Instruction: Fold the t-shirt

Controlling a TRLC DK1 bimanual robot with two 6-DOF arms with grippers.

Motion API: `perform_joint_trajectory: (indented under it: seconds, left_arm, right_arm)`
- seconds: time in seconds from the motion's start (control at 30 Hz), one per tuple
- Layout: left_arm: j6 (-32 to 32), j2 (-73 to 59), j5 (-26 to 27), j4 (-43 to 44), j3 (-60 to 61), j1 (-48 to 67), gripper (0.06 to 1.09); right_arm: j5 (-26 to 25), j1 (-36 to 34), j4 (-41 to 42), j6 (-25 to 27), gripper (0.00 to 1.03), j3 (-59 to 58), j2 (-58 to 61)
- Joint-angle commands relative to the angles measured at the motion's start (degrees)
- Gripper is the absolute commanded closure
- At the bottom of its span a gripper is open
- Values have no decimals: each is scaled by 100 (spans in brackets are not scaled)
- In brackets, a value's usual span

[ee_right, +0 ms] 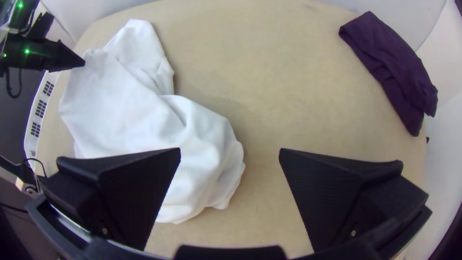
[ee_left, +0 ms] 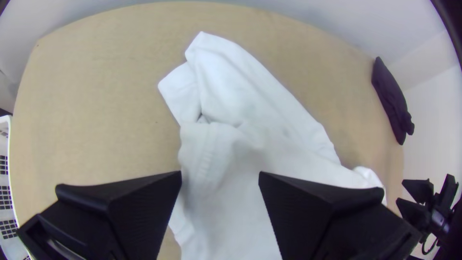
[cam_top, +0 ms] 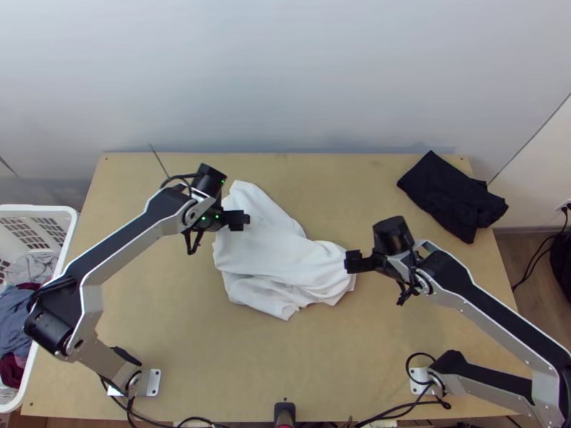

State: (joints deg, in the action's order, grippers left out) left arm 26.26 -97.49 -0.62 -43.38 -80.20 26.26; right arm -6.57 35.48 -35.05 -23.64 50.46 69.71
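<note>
From my station I am seeing the white T-shirt lying bunched mid-table, its long axis running from far left to near right, one end pointing farward. I am holding the left gripper and right gripper open at opposite sides, both arms bending inward. The left wrist view is revealing a ribbed band.

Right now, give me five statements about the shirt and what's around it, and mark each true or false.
The white shirt is spread flat. False: it lies bunched and creased.
The left end effector is open. True.
The right end effector is shut. False: its fingers stand apart.
A dark cloth lies on the table. True.
The laundry basket is beside the table's right edge. False: it is beside the left.
</note>
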Motion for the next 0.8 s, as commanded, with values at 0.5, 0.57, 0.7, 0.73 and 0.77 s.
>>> perform_joint_trajectory:
  seconds: [0.5, 0.57, 0.7, 0.73, 0.77]
  left_arm:
    - [-16, 108, -553, 769, 356, 107, 105]
    - [-16, 152, -562, 760, 207, -7, 105]
    - [-33, 363, -641, 690, -391, -227, 105]
    - [-60, 407, -667, 664, -593, -279, 105]
    - [-104, 450, -720, 646, -813, -323, 105]
  right_arm:
    - [446, 380, 640, -361, 100, 26, 983]
    - [437, 380, 473, -352, 100, 184, 974]
    - [384, 81, 86, -132, 100, 843, 904]
    - [367, -24, 24, -71, 100, 1045, 877]
    - [367, -121, -28, 8, 100, 1291, 842]
